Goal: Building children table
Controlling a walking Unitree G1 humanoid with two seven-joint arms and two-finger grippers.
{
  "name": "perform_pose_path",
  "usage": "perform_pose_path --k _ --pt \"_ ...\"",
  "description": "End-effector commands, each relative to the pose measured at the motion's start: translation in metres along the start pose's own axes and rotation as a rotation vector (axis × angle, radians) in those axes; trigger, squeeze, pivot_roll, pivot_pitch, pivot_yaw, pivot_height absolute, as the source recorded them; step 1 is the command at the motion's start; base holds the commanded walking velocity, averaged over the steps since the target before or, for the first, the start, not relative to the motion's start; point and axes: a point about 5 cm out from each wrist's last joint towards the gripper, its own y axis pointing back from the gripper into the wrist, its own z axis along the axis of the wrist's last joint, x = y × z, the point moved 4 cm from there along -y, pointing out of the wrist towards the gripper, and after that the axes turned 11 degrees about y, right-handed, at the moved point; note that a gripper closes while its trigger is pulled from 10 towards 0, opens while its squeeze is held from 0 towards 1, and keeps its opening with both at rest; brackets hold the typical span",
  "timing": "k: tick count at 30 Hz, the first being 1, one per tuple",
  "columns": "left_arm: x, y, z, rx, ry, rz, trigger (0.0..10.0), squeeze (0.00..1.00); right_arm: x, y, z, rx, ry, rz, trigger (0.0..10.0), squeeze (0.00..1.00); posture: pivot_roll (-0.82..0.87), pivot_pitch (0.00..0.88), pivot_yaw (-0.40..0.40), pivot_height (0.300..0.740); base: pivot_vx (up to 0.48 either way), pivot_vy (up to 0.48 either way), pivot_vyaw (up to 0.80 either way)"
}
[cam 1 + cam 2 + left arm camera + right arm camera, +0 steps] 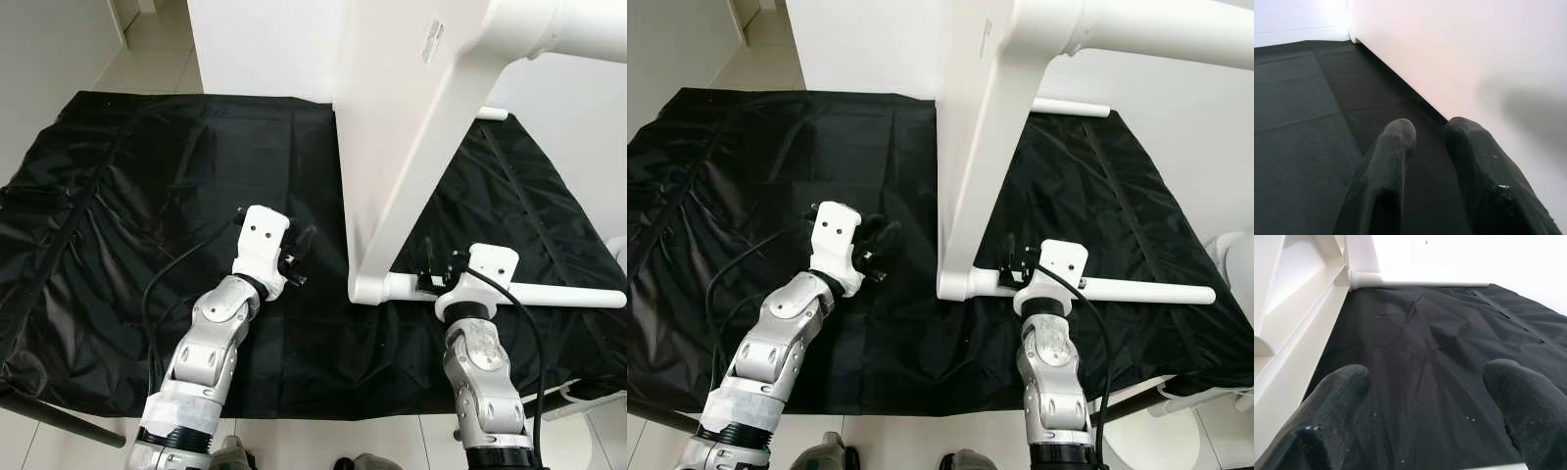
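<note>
The white table (411,147) stands on edge at centre-right of the black sheet (147,196). My left gripper (1422,134), fingers nearly together, waits beside its panel; my right gripper (1425,396), fingers wide apart, sits at the near leg (549,294). I judge the table stiff, smooth, and tippy, so I would grasp that leg.

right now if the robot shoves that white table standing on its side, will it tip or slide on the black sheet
The white table stands on one narrow edge with a leg overhanging high up, so it would probably tip easily. The black sheet looks thin and wrinkled, so it may bunch or slip underneath. The right gripper, open at the lower leg, seems placed to steady it.
</note>
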Motion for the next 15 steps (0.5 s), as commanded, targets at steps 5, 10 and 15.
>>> perform_pose_path --k 5,10,15 --pt "0.01 -0.001 0.006 -0.042 -0.029 0.159 10.0 0.0 0.0 0.006 -0.007 0.024 0.017 -0.007 10.0 0.0 0.08 0.049 -0.053 0.74 0.0 0.0 0.0" --pt "0.01 0.002 0.007 -0.048 -0.044 0.151 10.0 0.0 0.0 0.024 -0.01 0.037 0.012 -0.019 10.0 0.0 0.08 0.045 -0.063 0.74 0.0 0.0 0.0" --pt "0.01 0.003 0.007 -0.051 -0.055 0.134 10.0 0.0 -0.001 0.046 -0.011 0.037 0.002 -0.013 10.0 0.0 0.08 0.039 -0.059 0.74 0.0 0.0 0.0"
